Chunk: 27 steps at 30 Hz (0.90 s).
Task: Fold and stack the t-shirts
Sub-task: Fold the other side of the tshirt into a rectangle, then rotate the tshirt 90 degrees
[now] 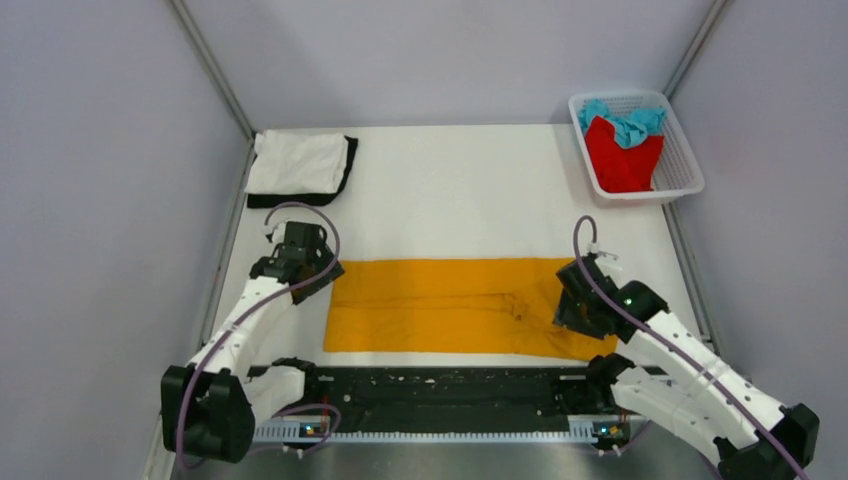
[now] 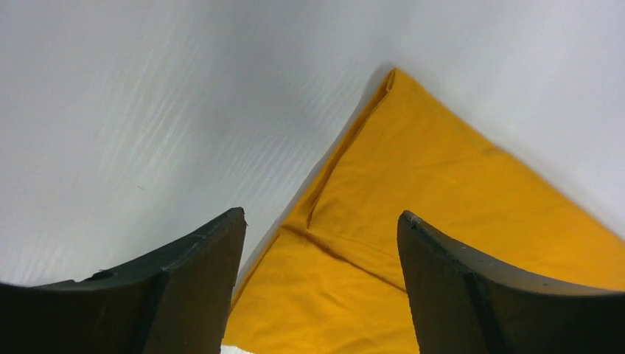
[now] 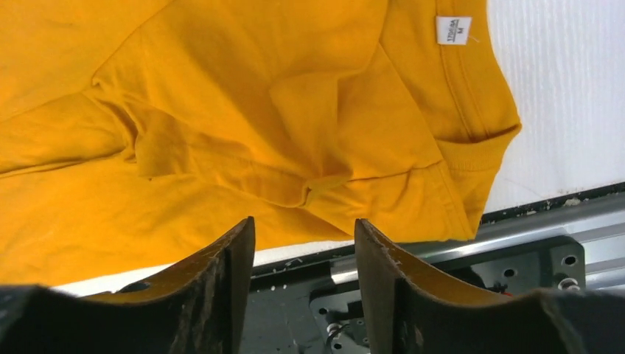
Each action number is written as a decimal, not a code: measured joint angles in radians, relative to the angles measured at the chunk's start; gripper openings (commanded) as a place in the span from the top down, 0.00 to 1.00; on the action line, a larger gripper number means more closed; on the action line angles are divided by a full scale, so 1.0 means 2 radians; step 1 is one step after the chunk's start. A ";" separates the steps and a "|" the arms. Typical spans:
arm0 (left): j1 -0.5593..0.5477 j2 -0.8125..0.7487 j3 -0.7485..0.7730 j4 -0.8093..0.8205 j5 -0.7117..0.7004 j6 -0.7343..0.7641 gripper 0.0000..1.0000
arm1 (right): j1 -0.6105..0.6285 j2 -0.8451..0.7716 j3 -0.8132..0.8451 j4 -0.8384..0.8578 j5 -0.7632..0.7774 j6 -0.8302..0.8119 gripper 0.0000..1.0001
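Observation:
The orange-yellow t-shirt (image 1: 450, 305) lies folded into a long flat strip across the near middle of the table. My left gripper (image 1: 312, 275) is open and empty over its far left corner, which shows in the left wrist view (image 2: 413, 184). My right gripper (image 1: 572, 312) is open and empty over the shirt's right end; the collar and size label (image 3: 452, 29) show there. A folded white t-shirt (image 1: 296, 162) lies on a folded black one (image 1: 348, 172) at the far left. The red (image 1: 622, 155) and teal (image 1: 625, 122) t-shirts are bundled in the basket.
The white mesh basket (image 1: 690, 170) stands at the far right corner. A black rail (image 1: 440, 395) with the arm bases runs along the near edge, close under the shirt's front edge; it also shows in the right wrist view (image 3: 516, 251). Grey walls close in both sides.

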 measured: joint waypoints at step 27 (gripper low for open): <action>-0.066 0.148 0.015 0.116 0.177 -0.006 0.03 | -0.062 0.065 -0.119 0.271 -0.074 0.062 0.01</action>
